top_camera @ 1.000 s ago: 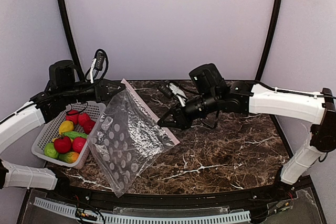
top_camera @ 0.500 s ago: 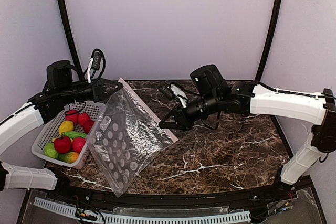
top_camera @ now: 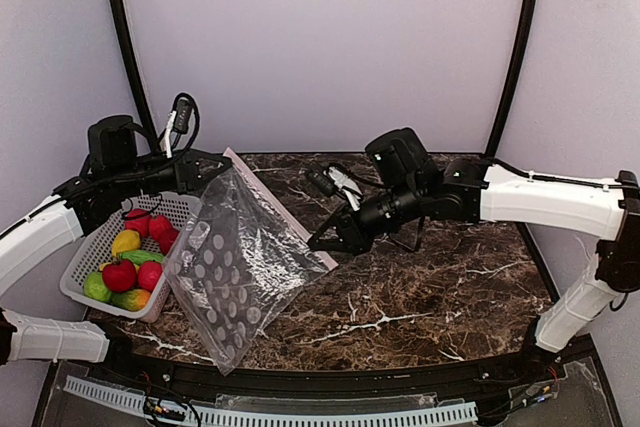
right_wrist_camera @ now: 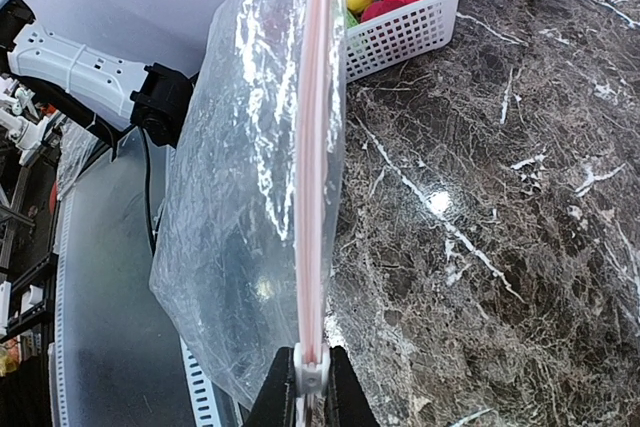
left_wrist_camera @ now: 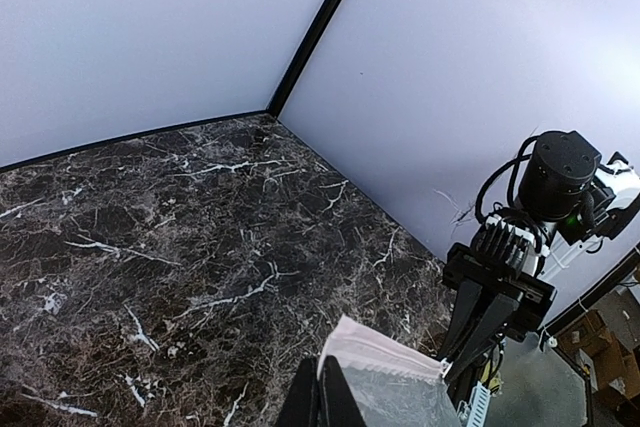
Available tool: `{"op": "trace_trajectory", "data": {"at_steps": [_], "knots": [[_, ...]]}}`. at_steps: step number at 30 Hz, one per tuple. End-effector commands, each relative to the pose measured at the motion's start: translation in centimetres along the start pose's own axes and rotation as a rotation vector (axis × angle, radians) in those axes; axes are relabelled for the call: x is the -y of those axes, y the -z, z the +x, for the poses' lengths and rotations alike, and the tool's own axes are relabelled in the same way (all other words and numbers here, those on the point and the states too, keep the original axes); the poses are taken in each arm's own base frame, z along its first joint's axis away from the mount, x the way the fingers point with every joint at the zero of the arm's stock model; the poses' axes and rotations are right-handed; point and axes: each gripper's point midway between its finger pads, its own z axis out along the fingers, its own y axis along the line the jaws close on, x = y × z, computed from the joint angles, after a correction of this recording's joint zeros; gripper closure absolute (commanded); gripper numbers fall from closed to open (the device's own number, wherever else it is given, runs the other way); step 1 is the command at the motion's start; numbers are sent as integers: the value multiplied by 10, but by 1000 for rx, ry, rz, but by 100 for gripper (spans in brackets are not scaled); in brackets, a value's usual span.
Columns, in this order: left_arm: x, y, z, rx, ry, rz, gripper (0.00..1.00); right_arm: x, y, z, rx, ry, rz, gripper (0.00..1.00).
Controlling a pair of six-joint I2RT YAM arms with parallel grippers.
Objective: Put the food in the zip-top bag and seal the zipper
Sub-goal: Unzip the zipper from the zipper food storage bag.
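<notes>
We see two robot arms holding a clear bag (top_camera: pixel 240 267), printed with rows of white dots, up over the left half of a dark marble table (top_camera: pixel 430 287). The bag's lower corner reaches toward the near edge, and we cannot tell whether it touches the top.

The left gripper (top_camera: pixel 222 169) has its fingers pressed together on the bag's upper corner, toward the far left of the table. The right gripper (top_camera: pixel 318 242), near the table's middle, pinches the small white slider (right_wrist_camera: pixel 310 367) at the other end of the pale pink zipper (right_wrist_camera: pixel 316 147). The zipper runs taut in a straight line between the two.

The toy fruits and vegetables (top_camera: pixel 122 273), red, yellow, green and one orange-green, sit in a white mesh basket (top_camera: pixel 186 201) at the table's left edge. The basket is just beside the hanging bag and partly behind it.
</notes>
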Motion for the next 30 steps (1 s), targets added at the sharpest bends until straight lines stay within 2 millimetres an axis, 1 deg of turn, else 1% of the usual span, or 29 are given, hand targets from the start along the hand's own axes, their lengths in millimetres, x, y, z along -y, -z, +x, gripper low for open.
{"op": "trace_trajectory", "data": {"at_steps": [1,9,19,21,23,24,25,26,27,30], "knots": [[-4,11,-22,89,-38,-37,99,-1,5,29,-93,-58,3,100],[-8,15,-23,93,-39,-46,99,1,7,36,-106,-73,14,100],[-10,17,-25,83,-51,-58,99,-1,11,39,-113,-83,18,100],[-9,17,-24,77,-65,-50,99,-1,13,39,-109,-83,19,100],[1,15,-21,54,-96,12,99,-3,16,34,-96,-81,20,99],[13,14,-14,21,-118,91,99,-5,18,31,-87,-78,18,94],[28,15,-8,-11,-131,186,99,-7,20,27,-78,-74,16,87],[34,15,-4,-31,-136,234,99,-8,22,22,-66,-70,15,78],[45,17,1,-57,-138,308,99,-10,24,17,-53,-64,15,69],[58,23,9,-93,-135,393,99,-15,32,-3,0,-40,20,47]]}}
